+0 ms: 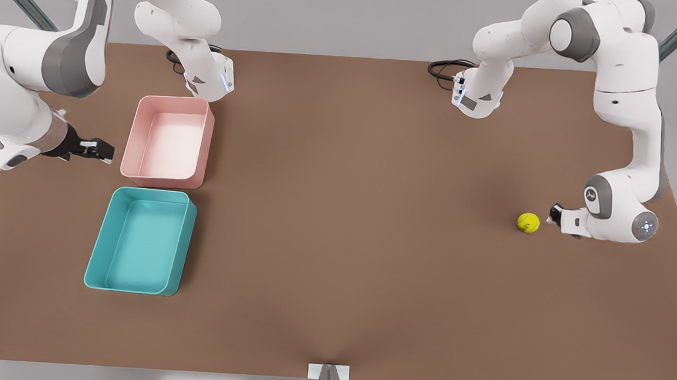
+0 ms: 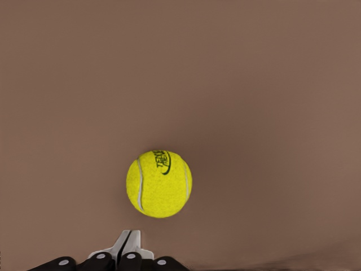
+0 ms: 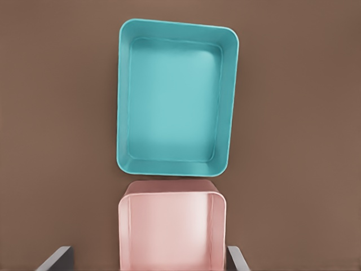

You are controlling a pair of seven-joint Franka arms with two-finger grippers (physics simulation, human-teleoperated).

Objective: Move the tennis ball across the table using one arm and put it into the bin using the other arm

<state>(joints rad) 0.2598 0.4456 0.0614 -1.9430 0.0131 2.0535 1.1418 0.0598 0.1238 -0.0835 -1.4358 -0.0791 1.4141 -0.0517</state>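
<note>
The yellow-green tennis ball (image 1: 528,223) rests on the brown table (image 1: 336,225) near the front view's right side. In the left wrist view the tennis ball (image 2: 159,183) lies just ahead of my left gripper (image 2: 128,244), whose fingers are pressed together, a small gap from the ball. That left gripper (image 1: 553,215) sits low beside the ball. The teal bin (image 1: 140,240) stands empty at the front view's left. My right gripper (image 1: 104,152) hovers open beside the pink tub, its fingers (image 3: 58,258) spread wide, and the teal bin (image 3: 176,96) lies beyond the tub.
A pink tub (image 1: 168,138) of like shape stands empty right behind the teal bin, almost touching it. Both arm bases with black cables (image 1: 446,70) stand along the table's far edge. A small white bracket (image 1: 328,373) sits at the near edge.
</note>
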